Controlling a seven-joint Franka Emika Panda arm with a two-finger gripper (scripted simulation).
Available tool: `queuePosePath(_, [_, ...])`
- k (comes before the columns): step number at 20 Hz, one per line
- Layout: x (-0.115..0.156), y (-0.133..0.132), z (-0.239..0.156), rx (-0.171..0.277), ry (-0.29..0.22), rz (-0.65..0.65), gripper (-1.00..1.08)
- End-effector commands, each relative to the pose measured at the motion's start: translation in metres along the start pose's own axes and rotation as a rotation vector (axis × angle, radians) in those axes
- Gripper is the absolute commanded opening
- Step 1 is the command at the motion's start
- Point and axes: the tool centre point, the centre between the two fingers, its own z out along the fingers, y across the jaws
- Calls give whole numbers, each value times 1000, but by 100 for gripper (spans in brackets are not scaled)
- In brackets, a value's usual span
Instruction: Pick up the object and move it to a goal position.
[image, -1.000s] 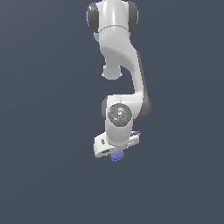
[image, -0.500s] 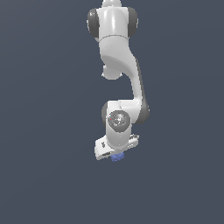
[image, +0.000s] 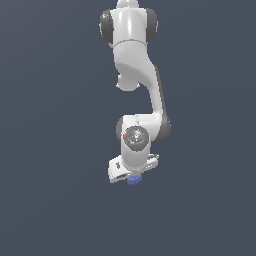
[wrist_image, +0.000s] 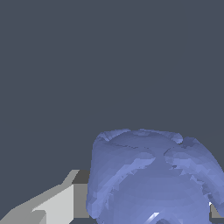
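The object (image: 133, 180) is a small periwinkle-blue knobbly lump showing just under the white hand of the arm in the exterior view. My gripper (image: 133, 178) is shut on it, and the hand hides most of the fingers there. In the wrist view the object (wrist_image: 151, 177) fills the near part of the picture, with one grey-white finger (wrist_image: 52, 203) pressed against its side and a sliver of the other finger at the opposite edge.
A flat dark grey-blue surface fills the background of both views. The white arm (image: 137, 75) reaches down from its base at the exterior view's top. No other objects or markers show.
The arm's upper links have shifted a little. The hand and the held object have stayed at nearly the same spot, drifting only slightly.
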Motion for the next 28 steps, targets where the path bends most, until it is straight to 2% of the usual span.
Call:
queuePosePath(1, [0,0,0,0,0,0,-100])
queuePosePath(12, [-16,16,-27,0,0,0,-100])
queuePosePath(28, [-81,87,-144,0,0,0,-100])
